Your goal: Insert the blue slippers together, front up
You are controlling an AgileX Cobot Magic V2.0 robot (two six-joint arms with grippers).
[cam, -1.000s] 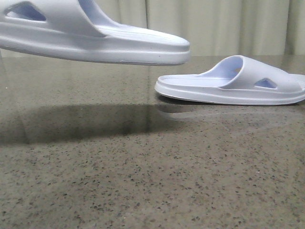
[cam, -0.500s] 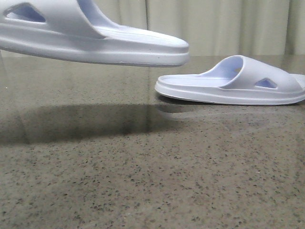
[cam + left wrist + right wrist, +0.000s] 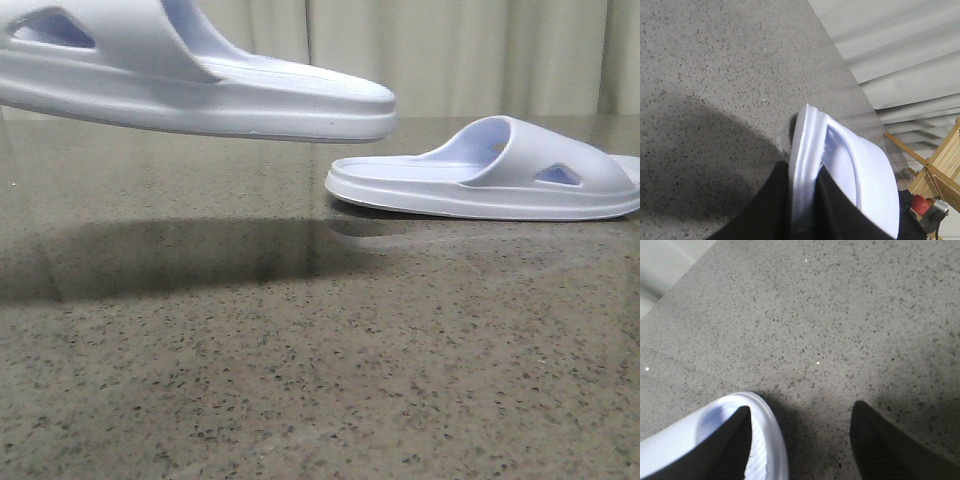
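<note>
One pale blue slipper (image 3: pixel 200 85) hangs above the table at the upper left of the front view, its sole about level and its strap cut off by the top edge. My left gripper (image 3: pixel 802 200) is shut on that slipper's sole edge (image 3: pixel 802 150), one black finger on each side. The other slipper (image 3: pixel 490 175) lies flat on the table at the right, sole down. My right gripper (image 3: pixel 801 410) is open just above it. One of the right gripper's fingers (image 3: pixel 737 440) is over the ribbed footbed near the rim (image 3: pixel 776 442), and the other is over bare table. Neither gripper shows in the front view.
The dark speckled stone table (image 3: pixel 300 380) stretches toward the camera, with the lifted slipper's shadow on its left part. A pale curtain (image 3: pixel 450 50) hangs behind. A wooden rack (image 3: pixel 940 165) stands beyond the table's far edge.
The lifted slipper has drifted very slightly to the left. The slipper on the table has not moved.
</note>
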